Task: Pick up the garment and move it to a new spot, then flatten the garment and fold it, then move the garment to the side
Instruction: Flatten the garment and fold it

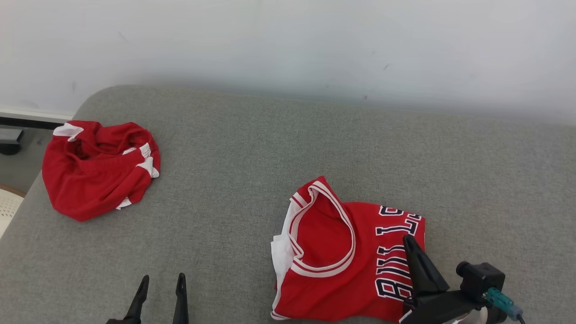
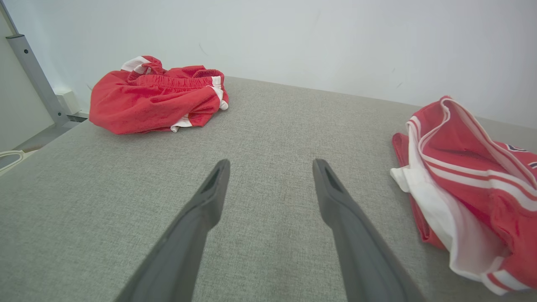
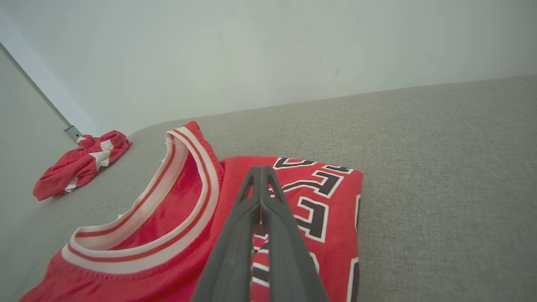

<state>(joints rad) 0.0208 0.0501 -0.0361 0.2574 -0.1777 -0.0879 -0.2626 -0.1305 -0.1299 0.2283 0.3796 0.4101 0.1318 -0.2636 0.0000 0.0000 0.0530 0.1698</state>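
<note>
On my head feed the red jersey (image 1: 355, 279) lies folded on the grey padded surface (image 1: 252, 148), near its front edge and right of centre. Its white-and-red striped neck opening faces up and to the left, and dark block lettering edged in white runs down its right side. A white inner layer peeks out along its left edge. My right gripper (image 1: 408, 240) sits over that lettering with its two dark fingers pressed tight together. On the right wrist feed the right gripper (image 3: 261, 170) shows its tips meeting in a point above the jersey (image 3: 168, 209), with only a thin slit lower down through which the print shows. I see no cloth caught between the tips, and I cannot tell whether they touch the fabric or hang just above it. My left gripper (image 1: 163, 278) is at the lower left of the head feed, fingers spread, well apart from the jersey. On the left wrist feed the left gripper (image 2: 272, 165) has bare grey surface between and under its fingers, and the jersey (image 2: 474, 167) lies off to the right. A crumpled pair of red shorts (image 1: 101, 171) with white trim lies at the far left corner of the surface, near the pale wall (image 1: 288, 40).
</note>
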